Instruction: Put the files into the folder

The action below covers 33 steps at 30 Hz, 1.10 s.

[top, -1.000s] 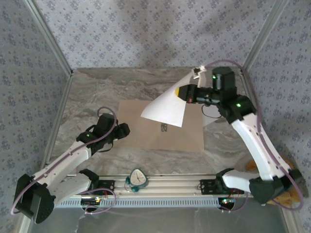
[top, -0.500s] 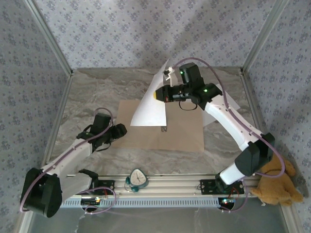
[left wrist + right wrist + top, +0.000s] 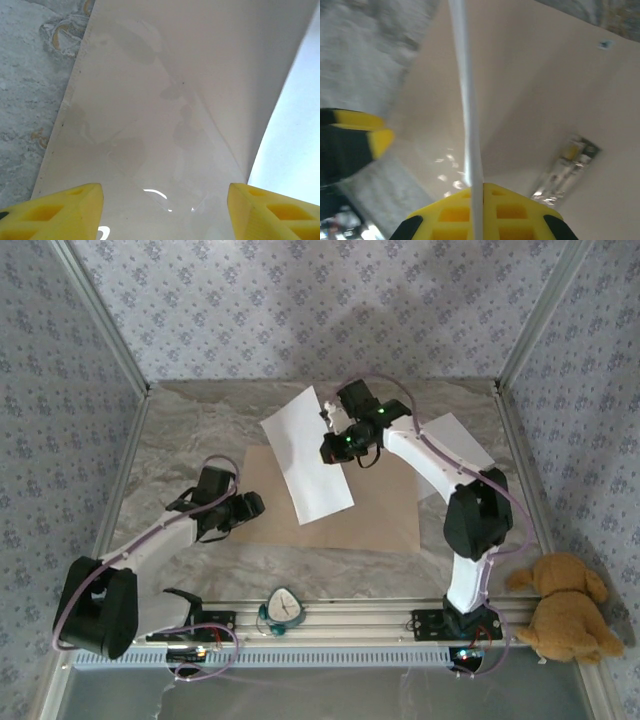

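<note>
Over the middle of the marble surface (image 3: 185,435), your right hand (image 3: 326,447) is clenched on the edge of one white sheet (image 3: 305,455), holding it up off the surface. That sheet hangs tilted above the far left part of the tan folder (image 3: 370,520), and its far corner reaches past the folder's far edge.

From the right wrist camera, you see the sheet edge-on, pinched between the yellow fingers (image 3: 520,215). The folder lies open and flat beneath it, with the metal clip (image 3: 567,165) a little to the right of the sheet.

Your left hand (image 3: 252,508) sits at the folder's left edge, released, with its two yellow fingertips (image 3: 60,210) spread wide apart. You cannot tell from the pictures whether they press on the cardboard.

A second sheet (image 3: 462,445) lies flat on the surface just beyond the folder's right edge, partly under the right arm. A tan teddy bear (image 3: 565,605) sits at the near right corner, well apart from the folder.
</note>
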### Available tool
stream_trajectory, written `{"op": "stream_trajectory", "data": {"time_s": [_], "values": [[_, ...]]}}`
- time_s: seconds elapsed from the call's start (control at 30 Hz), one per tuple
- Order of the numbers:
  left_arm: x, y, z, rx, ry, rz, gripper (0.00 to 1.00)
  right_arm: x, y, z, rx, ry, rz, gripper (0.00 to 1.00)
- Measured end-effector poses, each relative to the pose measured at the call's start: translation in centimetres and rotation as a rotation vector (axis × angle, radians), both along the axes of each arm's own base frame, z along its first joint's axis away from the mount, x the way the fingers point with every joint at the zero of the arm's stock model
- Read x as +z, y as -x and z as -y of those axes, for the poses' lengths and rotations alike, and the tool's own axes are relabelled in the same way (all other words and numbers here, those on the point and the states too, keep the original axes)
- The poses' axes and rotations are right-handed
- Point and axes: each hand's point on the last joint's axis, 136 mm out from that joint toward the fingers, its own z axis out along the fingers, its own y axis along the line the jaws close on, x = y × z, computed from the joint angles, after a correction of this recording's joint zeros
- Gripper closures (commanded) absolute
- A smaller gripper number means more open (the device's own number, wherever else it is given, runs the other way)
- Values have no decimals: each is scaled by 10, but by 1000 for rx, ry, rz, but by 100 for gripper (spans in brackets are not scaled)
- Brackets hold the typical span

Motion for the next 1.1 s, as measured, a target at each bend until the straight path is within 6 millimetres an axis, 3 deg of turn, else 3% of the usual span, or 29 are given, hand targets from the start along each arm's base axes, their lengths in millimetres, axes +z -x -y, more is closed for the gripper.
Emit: {"op": "stream_trajectory", "data": {"time_s": [0.13,0.33,0.67,1.1], "values": [[-9,0,0,-8,-12,-26,33,-19,-9,13,-4,132,43,100],[-16,-3,2,-12,-12,-32,33,-19,-21,13,44,238,202,100],[-16,-3,2,-12,-10,-27,32,-3,-4,4,196,169,368,100],[-16,-3,1,-10,-11,-28,32,-14,9,8,251,39,355,100]]}}
